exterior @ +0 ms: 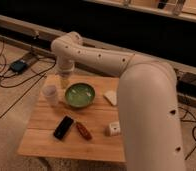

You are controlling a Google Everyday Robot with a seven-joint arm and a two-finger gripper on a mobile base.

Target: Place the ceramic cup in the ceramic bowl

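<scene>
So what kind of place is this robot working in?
Probably a robot test lab, not a home: loose cables trail across the floor, and one small wooden table holds a few props. The claw hangs over the table's back edge, between the cup and the bowl.

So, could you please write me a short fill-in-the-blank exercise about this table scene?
The bowl on the table is coloured ____.
The cup stands outside the bowl, on the ____.
The gripper hangs at the table's far side, between the cup and the ____.
Missing words: green; table; bowl.
</scene>
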